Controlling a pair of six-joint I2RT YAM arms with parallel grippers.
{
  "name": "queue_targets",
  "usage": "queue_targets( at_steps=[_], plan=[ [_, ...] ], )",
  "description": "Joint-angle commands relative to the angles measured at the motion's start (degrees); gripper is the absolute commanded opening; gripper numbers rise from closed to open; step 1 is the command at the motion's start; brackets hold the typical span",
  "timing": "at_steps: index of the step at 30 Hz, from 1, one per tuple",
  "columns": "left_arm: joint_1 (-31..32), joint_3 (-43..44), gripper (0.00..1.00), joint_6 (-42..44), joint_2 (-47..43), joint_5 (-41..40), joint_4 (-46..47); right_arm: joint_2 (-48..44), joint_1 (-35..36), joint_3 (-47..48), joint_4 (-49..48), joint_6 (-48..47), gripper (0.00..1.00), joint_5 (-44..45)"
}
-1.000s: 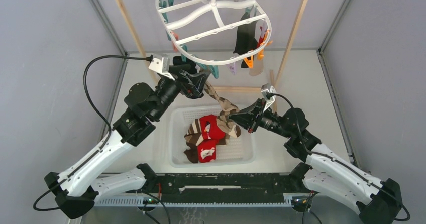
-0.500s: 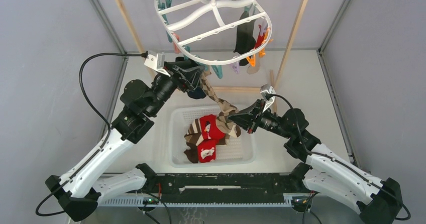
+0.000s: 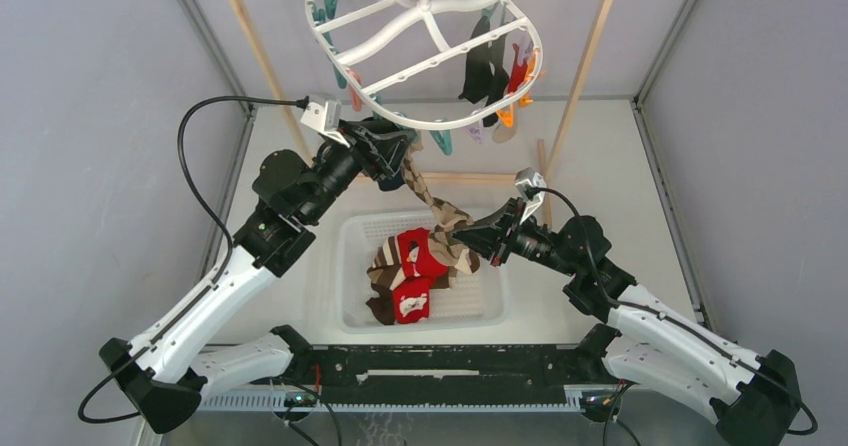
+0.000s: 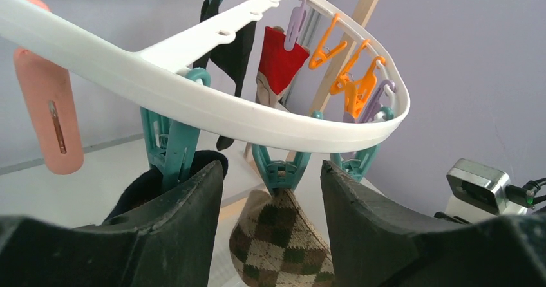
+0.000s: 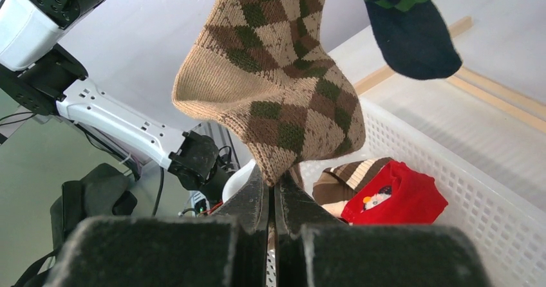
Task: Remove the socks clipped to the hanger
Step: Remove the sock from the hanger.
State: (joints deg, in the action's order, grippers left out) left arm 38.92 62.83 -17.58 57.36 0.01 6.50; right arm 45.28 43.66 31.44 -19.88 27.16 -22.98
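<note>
left tool [image 4: 270,200] spread open beneath large white plastic oval hanger [image 4: 257,118]; teal plastic clip [image 4: 281,171] shows between its fingers | right tool [image 5: 273,190] pinched shut on tan argyle fabric sock [image 5: 283,100]

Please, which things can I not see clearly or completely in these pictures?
1. Top external view: the clip holding the argyle sock is hidden under the left end effector.
2. Right wrist view: the navy sock is cut off by the upper edge, so what holds it is unseen there.
3. Top external view: the red sock covers others in the basket, so their number is unclear.
</note>
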Motion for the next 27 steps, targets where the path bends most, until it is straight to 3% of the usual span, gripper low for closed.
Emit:
queue_targets(
  at_steps=[1,12,27],
  plan=[
    [-0.44,4.79,0.63,-1.18,0.67,1.71,3.48,0.07,0.76,2.48,-2.26,-1.14,0.00,0.66],
    [-0.49,4.31,0.63,-2.12,0.82,2.31,6.34,0.51,1.15,2.48,-2.26,-1.17,0.00,0.75],
    [-0.53,2.92,0.53,-2.99,1.42,3.06,10.01,0.69,1.55,2.48,-1.79,-1.34,0.00,1.01]
  ],
)
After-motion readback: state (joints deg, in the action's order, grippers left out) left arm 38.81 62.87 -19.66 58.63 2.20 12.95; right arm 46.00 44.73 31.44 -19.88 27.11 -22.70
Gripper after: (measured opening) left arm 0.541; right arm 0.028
